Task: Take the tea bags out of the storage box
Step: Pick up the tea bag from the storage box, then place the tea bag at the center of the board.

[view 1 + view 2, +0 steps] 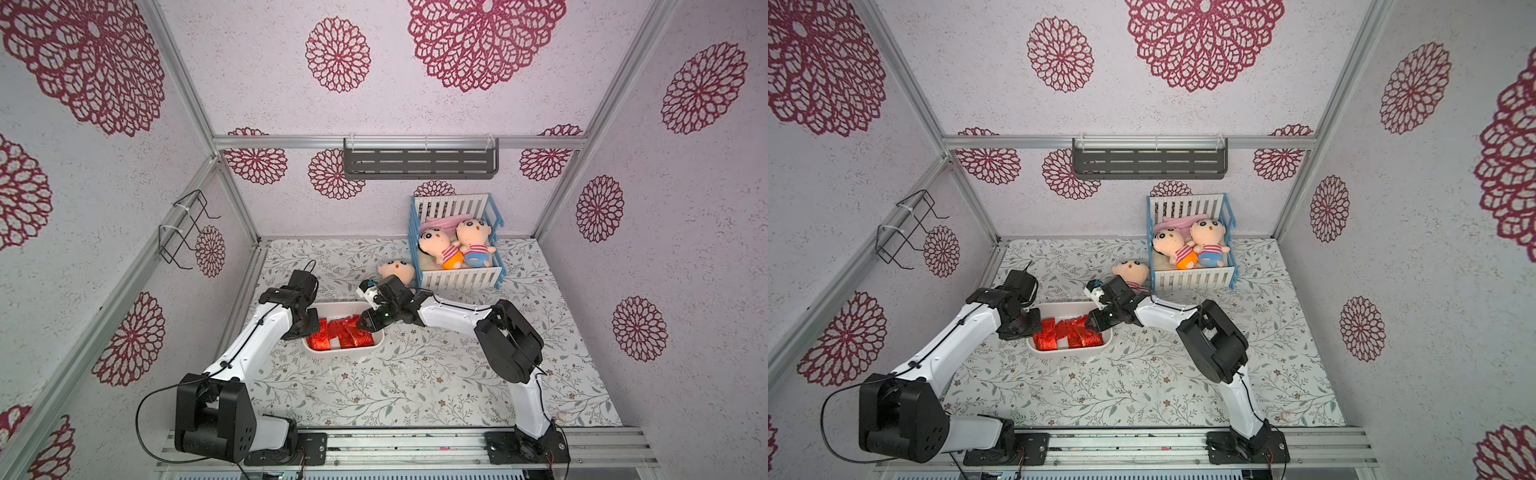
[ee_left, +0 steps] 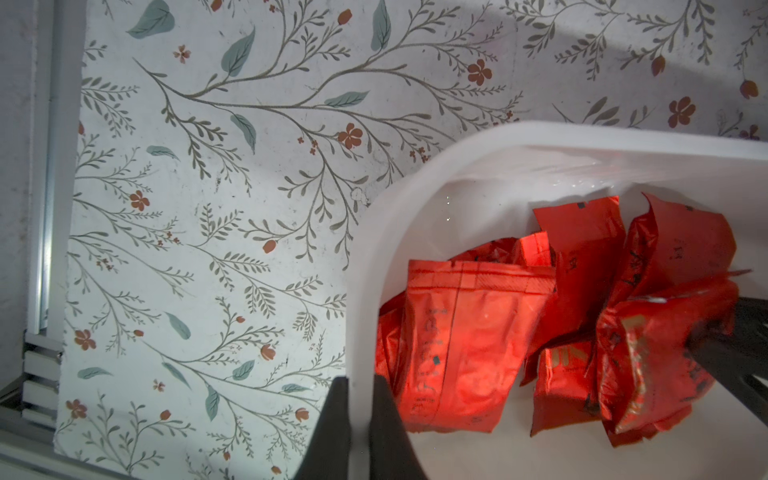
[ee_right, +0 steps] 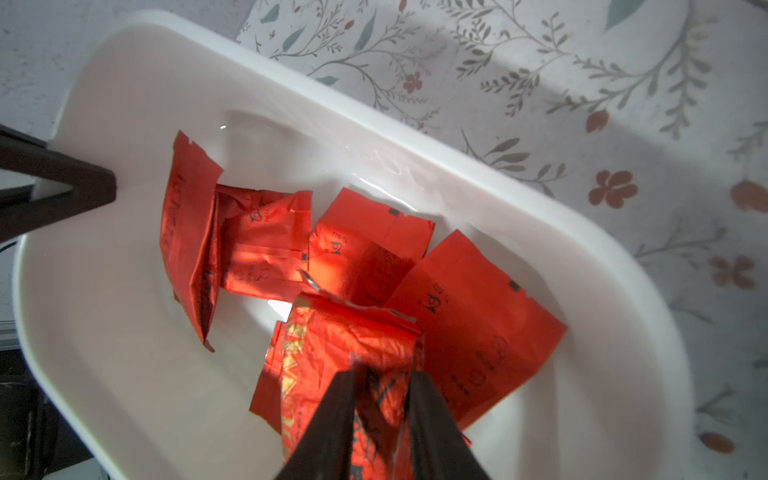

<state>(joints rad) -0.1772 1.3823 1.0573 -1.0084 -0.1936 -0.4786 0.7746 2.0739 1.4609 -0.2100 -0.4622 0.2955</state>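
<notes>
The white storage box point(image 1: 337, 309) point(image 1: 1059, 309) sits left of the table's middle with several red foil tea bags point(image 1: 345, 336) point(image 1: 1069, 336) piled inside. My left gripper point(image 1: 308, 329) point(image 2: 360, 380) is shut on the box's left wall point(image 2: 415, 187), one finger outside and one inside. My right gripper point(image 1: 368, 326) point(image 3: 384, 374) reaches into the box from the right, its jaws pinching one crinkled tea bag point(image 3: 345, 345) with gold print. That bag's near end is hidden behind the fingers point(image 3: 332, 411). The other tea bags point(image 3: 257, 241) point(image 2: 465, 332) lie loose on the box floor.
A blue-and-white toy crib point(image 1: 457, 279) holding two plush dolls stands at the back right. A third doll point(image 1: 397, 270) lies just behind my right wrist. A dark shelf point(image 1: 419, 163) hangs on the back wall and a wire rack point(image 1: 185, 228) on the left wall.
</notes>
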